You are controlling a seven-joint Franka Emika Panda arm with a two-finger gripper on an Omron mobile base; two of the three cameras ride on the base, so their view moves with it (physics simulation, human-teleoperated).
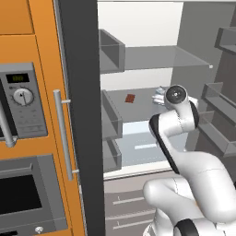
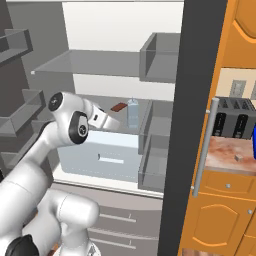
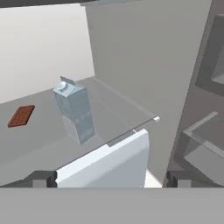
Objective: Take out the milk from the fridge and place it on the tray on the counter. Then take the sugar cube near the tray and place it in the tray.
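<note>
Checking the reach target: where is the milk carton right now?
The milk stands upright on the fridge middle shelf, right of the small reddish-brown item in the hand view, ahead of the open gripper, untouched.

Pale grey-white milk [image 3: 74, 109]; reddish-brown item [image 3: 21, 116].

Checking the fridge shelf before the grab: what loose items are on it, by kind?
Milk carton: 1
Reddish-brown flat item: 1
Total: 2
</note>
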